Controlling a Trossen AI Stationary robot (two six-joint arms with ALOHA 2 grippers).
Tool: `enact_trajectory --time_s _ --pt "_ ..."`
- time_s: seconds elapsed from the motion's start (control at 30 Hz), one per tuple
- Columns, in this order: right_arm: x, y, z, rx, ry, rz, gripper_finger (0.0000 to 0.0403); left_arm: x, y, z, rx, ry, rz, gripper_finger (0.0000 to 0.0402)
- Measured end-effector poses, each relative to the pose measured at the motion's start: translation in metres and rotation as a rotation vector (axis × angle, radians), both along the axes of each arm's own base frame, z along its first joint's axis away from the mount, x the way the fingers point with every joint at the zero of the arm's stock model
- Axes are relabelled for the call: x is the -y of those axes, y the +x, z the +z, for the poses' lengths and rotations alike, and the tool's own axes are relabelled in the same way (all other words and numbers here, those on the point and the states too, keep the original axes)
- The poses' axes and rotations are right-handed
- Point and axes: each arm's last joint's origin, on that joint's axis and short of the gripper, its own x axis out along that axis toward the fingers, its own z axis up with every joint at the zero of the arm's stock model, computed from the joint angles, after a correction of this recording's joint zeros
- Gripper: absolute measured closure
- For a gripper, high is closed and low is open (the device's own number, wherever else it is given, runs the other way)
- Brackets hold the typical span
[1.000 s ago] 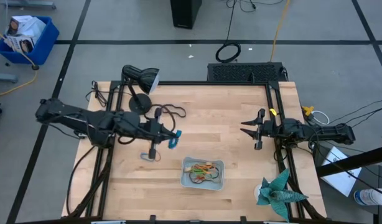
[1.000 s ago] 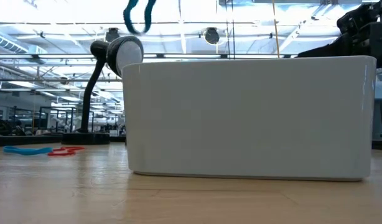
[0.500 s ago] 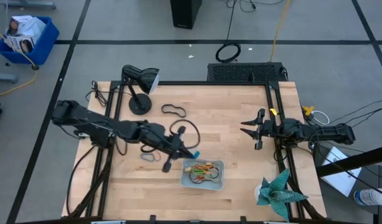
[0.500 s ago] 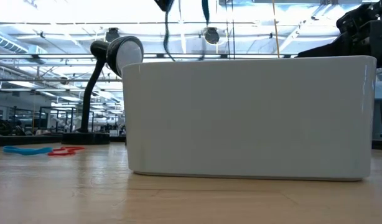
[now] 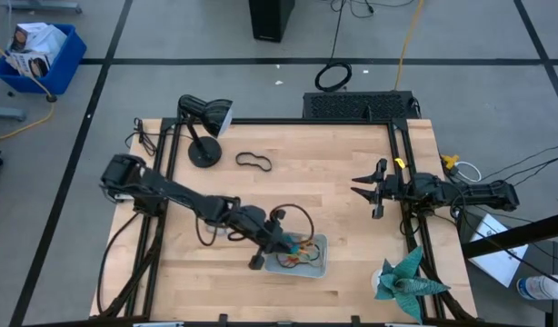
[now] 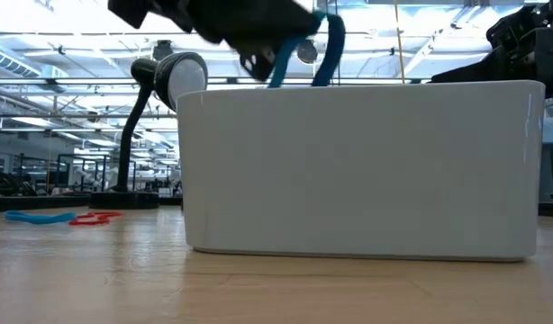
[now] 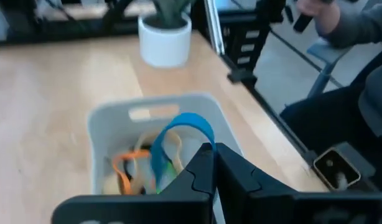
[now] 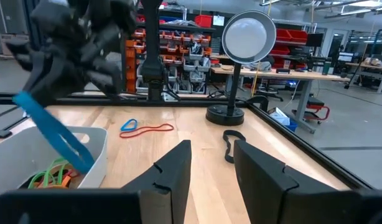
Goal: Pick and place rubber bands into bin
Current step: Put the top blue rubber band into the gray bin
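The bin (image 5: 297, 255) sits near the table's near edge and holds orange, green and tan rubber bands (image 7: 132, 163). My left gripper (image 5: 281, 243) is over the bin's left part, shut on a blue rubber band (image 7: 178, 132). It also shows in the low view (image 6: 276, 45) and in the right wrist view (image 8: 73, 37). A light-blue band (image 8: 129, 126) and a red band (image 8: 152, 129) lie flat on the table left of the bin. A black band (image 5: 254, 162) lies flat near the lamp. My right gripper (image 5: 370, 189) is open and empty at the table's right side. My left gripper pinches the blue band between its two fingers (image 7: 206, 168), slanting down from the table's left. One end of the loop is in the fingers, and the place of contact is hidden by them. The rest of the band (image 8: 57, 137) hangs slack over the bin, and its lower end (image 6: 323, 63) dips behind the bin's rim.
A black desk lamp (image 5: 204, 127) stands at the table's far left. A teal plant in a white pot (image 5: 404, 280) stands at the near right corner. A person (image 7: 359, 37) sits beyond the table's near edge. Bare wood lies between the bin and my right gripper.
My left gripper has gone toward the table's right and near edges, from near the lamp to over the bin, and down. It has carried the blue band along, hanging from the shut fingers. The band's lower end now hangs below the bin's rim.
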Motion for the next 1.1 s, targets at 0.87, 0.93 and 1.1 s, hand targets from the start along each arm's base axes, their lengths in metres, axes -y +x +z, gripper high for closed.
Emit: enact_trajectory --time_s 0.87,0.93,1.1 --pt "0.000 0.000 0.000 -0.002 0.000 0.000 0.0287 0.006 0.013 -0.070 -0.206 0.023 0.017 0.0374" --pt "0.000 0.000 0.000 -0.002 0.000 0.000 0.0286 0.006 0.013 -0.070 -0.206 0.023 0.017 0.0373" --pt "0.000 0.000 0.000 -0.002 0.000 0.000 0.0286 0.006 0.013 -0.070 -0.208 0.022 0.018 0.0389"
